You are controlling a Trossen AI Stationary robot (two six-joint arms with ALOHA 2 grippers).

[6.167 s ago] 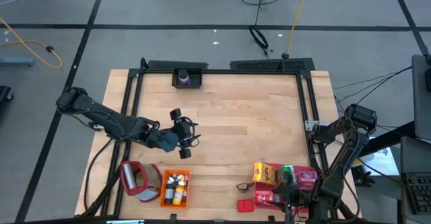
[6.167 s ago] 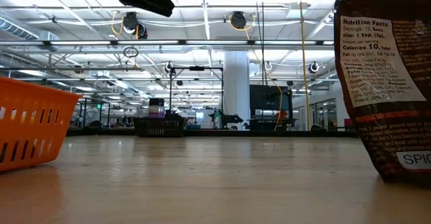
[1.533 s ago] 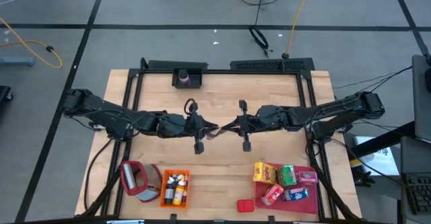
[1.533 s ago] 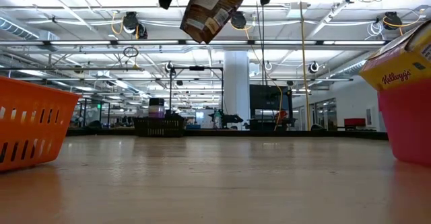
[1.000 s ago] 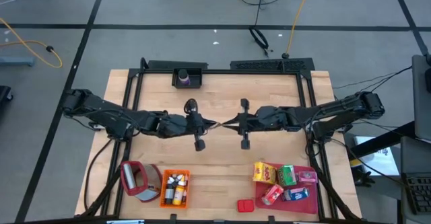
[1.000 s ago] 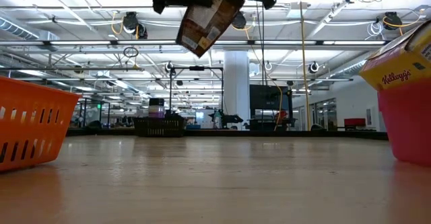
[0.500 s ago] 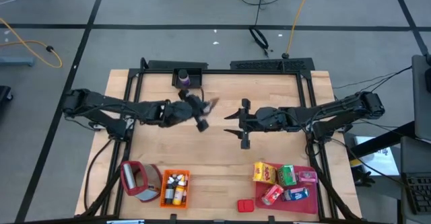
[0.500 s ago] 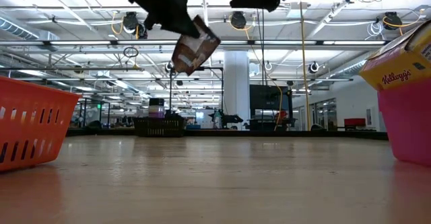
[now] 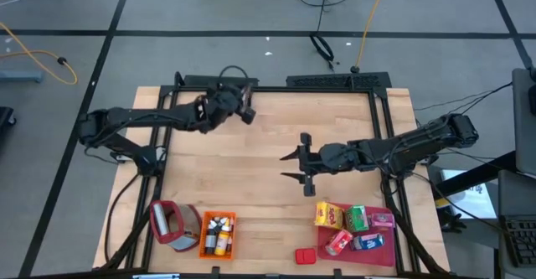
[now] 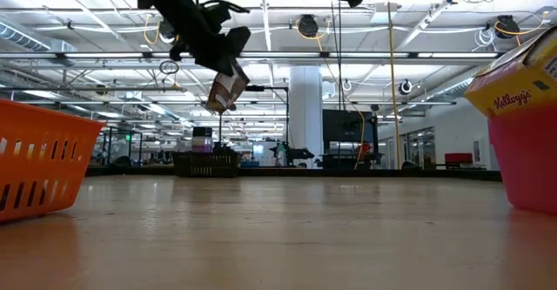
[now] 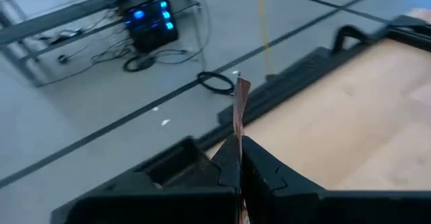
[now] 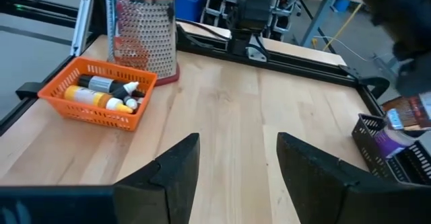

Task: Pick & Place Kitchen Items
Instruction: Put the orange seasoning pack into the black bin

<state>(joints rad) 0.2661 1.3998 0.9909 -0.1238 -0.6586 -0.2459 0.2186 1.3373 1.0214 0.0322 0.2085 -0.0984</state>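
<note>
Brown pkt [image 10: 227, 91] in left gripper [image 11: 237, 158]

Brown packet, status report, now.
Left gripper shut on the brown packet, held in the air over the black basket at the table's far edge. Right gripper open, empty, mid-table. Nothing in the way.
</note>
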